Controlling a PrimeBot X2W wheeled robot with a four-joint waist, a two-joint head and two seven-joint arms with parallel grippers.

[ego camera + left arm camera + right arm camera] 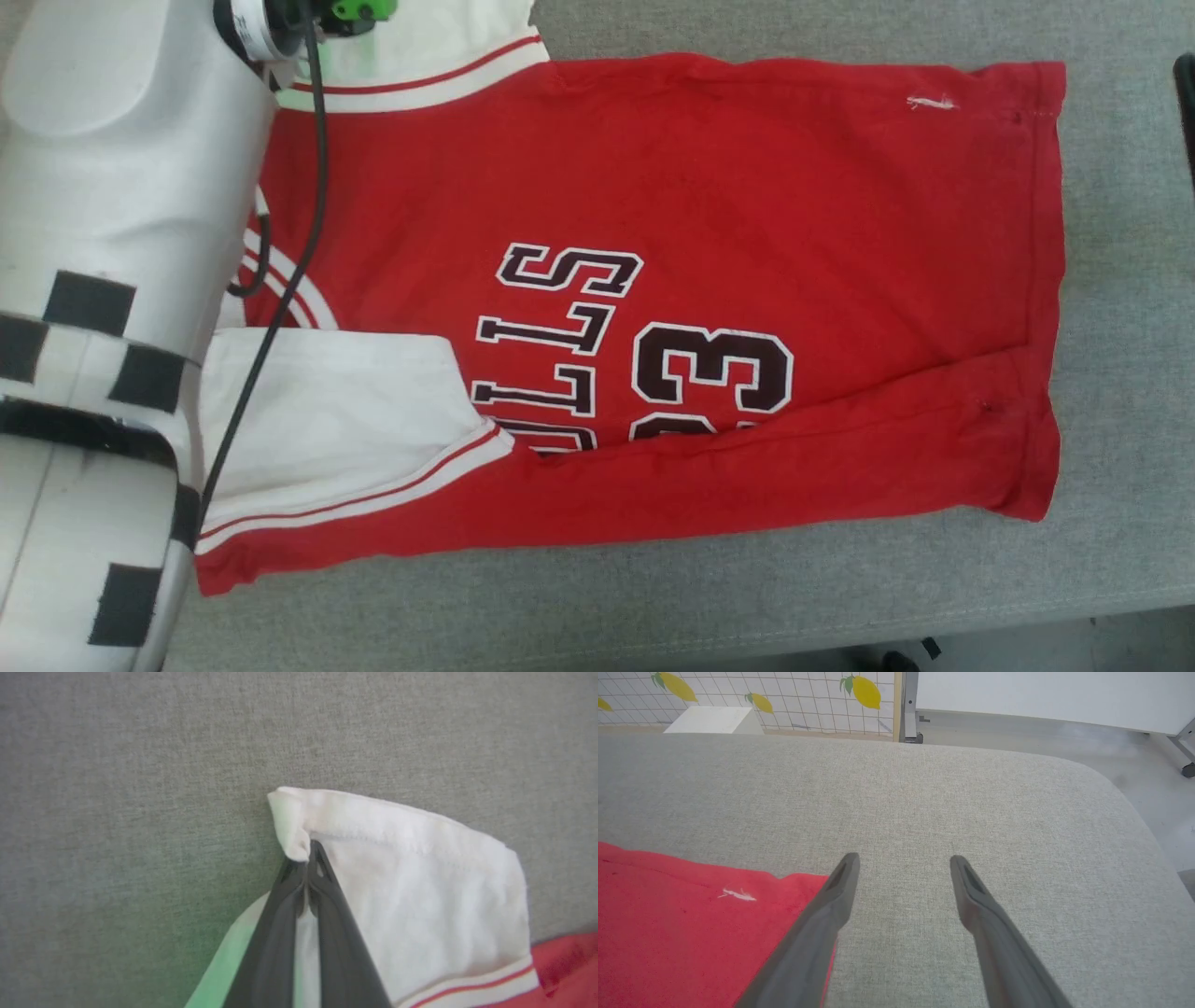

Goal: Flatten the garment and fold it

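The left jaws are clamped on a white sleeve corner of the single red garment (747, 187), which lies spread from there to the right jaws, wide apart and empty beside its hem corner, both pairs over one grey fabric bench (924, 788) with a lemon-printed wall (784, 695) beyond.

The left forearm (103, 280), pale with black squares, runs up the head view from 8 to 11 o'clock, its wrist toward 12. The left hand (310, 851) has its two dark fingers (271, 942) pressed together, tips pinching a corner of the garment (420, 882). The right hand (904, 859) hovers with its fingers spread wide, holding nothing.
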